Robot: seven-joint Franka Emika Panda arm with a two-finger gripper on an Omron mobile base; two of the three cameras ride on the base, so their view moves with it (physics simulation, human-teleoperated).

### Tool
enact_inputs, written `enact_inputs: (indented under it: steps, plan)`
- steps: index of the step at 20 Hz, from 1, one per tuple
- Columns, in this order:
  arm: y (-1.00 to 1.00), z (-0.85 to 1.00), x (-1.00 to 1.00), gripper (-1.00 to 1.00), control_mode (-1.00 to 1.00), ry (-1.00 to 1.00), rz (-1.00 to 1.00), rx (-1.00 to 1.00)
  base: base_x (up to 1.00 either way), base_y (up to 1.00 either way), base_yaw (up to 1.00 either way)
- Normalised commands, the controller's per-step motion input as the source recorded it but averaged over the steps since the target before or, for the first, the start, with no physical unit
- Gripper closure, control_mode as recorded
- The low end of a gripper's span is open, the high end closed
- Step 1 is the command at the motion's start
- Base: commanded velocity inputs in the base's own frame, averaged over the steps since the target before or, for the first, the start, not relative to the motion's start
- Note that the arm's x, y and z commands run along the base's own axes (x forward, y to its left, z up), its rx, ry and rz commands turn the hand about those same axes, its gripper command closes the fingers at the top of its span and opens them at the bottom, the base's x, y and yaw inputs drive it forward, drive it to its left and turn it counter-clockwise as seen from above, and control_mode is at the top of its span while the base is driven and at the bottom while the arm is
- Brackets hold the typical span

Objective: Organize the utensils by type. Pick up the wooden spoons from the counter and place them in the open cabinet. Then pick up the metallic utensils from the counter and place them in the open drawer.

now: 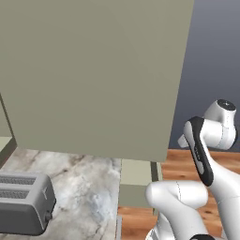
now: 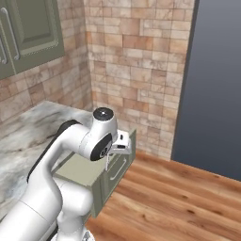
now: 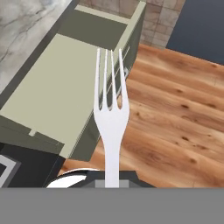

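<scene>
Silver-grey and thin, a fork (image 3: 111, 109) stands straight up from the pincer (image 3: 111, 181), whose jaws are clamped together on its handle; the tines point away from the hand. Beyond and to the left of the tines lies the open drawer (image 3: 57, 96), its pale bottom bare, with the marbled counter (image 3: 26, 26) past it. To the right of the pincer and under it runs the wooden floor (image 3: 175, 113). A grey toaster (image 1: 23, 201) sits on the counter.

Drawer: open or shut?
Open. In the hand view the drawer is pulled out past the counter, its inside exposed; the fork is over its front edge.
</scene>
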Motion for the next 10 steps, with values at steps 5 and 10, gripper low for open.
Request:
enact_inputs:
  steps: [5,10]
  plan:
    - [0.0,0.0,0.0,1.0,1.0,0.0,0.0,0.0,0.0,0.0,0.0]
    - [0.07,-0.11,0.12,1.0,-1.0,0.0,-0.04,0.0,0.0,0.0,0.0]
